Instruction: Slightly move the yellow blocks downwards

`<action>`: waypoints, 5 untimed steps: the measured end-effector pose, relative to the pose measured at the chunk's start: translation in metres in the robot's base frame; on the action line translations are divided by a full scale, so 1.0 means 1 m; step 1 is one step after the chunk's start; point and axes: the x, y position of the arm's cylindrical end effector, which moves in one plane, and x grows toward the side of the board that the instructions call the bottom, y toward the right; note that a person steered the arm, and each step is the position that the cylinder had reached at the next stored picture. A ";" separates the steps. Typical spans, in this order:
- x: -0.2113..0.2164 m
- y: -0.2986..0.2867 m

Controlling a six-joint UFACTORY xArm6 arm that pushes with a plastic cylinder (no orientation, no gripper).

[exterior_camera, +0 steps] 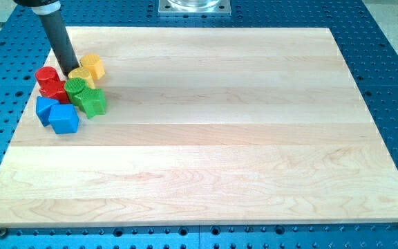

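Yellow blocks point(87, 69) are sitting at the view's upper left, atop a cluster with red blocks point(51, 83), green blocks point(85, 95) and blue blocks point(57, 114). You are seeing my tip point(72, 71), a bare rod with nothing to clamp, touching the lower yellow one's left edge. The downward nudge is looking barely started; green blocks are crowding just below.

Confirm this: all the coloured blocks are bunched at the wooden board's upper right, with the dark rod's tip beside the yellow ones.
Wrong side. The camera view shows the cluster at the wooden board's upper left, not upper right: two red blocks, two green blocks, two blue blocks and two yellow blocks. The rest holds: my tip sits beside the yellow ones.
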 end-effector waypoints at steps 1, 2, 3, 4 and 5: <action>-0.062 0.000; -0.076 0.000; -0.039 0.000; -0.005 0.011; 0.006 0.023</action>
